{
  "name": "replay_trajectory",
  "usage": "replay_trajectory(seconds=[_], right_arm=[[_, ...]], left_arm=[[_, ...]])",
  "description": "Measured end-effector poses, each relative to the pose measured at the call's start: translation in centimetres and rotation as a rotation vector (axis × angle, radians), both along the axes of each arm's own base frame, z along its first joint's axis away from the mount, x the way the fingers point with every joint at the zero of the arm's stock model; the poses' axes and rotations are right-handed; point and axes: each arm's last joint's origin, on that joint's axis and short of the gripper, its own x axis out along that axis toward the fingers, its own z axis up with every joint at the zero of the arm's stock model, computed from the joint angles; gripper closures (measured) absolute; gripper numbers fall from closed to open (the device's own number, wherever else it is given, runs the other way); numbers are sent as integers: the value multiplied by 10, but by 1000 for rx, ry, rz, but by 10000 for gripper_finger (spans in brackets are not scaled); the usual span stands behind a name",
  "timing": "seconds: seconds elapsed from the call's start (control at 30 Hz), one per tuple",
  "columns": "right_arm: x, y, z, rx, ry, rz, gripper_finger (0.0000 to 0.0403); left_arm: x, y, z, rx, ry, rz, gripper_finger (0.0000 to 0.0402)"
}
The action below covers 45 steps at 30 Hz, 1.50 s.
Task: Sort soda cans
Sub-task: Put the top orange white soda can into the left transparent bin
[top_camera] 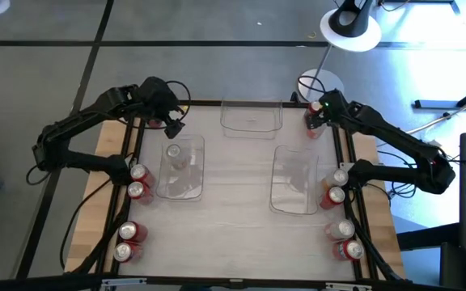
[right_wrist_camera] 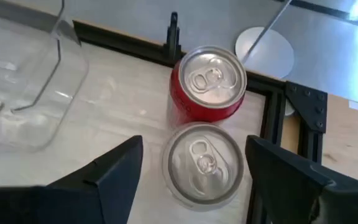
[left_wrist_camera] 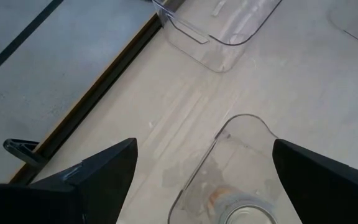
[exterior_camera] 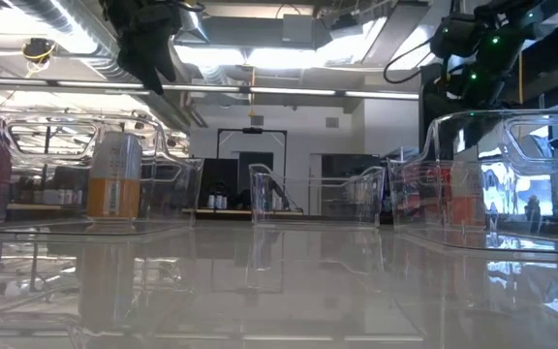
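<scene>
Jaws of the right gripper (right_wrist_camera: 191, 180) stand spread, hovering over a pale silver-topped can (right_wrist_camera: 202, 163) at the far right corner of the bench (top_camera: 233, 234); nothing is pinched. A red-bodied can with a silver top (right_wrist_camera: 209, 84) stands just beyond it, touching or nearly so.

Jaws of the left gripper (left_wrist_camera: 204, 180) are also spread and empty, held above the far end of the left clear plastic rectangular bin (top_camera: 162, 187), where one pale can with an orange band (exterior_camera: 114, 175) stands upright.

A second clear bin (top_camera: 293, 206) lies on the right half of the bench and a third (top_camera: 252, 126) at the far middle edge.

More cans line both side rails: four red on the left (top_camera: 136, 191), two red and two pale on the right (top_camera: 335, 196), in near and middle pairs.
</scene>
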Motion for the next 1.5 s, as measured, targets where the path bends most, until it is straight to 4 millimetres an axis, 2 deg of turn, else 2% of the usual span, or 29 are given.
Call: replay_trajectory(seconds=[0.1, 0.27, 0.37, 0.6, 0.97, 1.1, 1.37, 1.5], right_arm=[[1, -2, -4, 20, 16, -28, 91], [4, -6, -15, 37, 67, -75, 22], [8, -10, -22, 55, 86, -74, 7], [13, -16, -33, 84, 125, -77, 28], [22, -24, -58, 197, 211, -87, 29], [23, -25, -60, 213, 213, -84, 34], [23, -25, -59, 195, 233, -63, 110], [21, -23, -57, 194, 235, -55, 117]], left_arm=[[0, 0, 0, 1, 0, -1, 39], [0, 0, 0, 0, 0, 0, 39], [0, 0, 0, 0, 0, -3, 39], [0, 0, 0, -1, 0, -2, 39], [0, -1, 0, -5, 6, -2, 39], [0, -1, -1, -3, 11, -8, 39], [0, -1, -1, 17, 25, -41, 39], [0, -1, -1, 20, 26, -44, 39]])
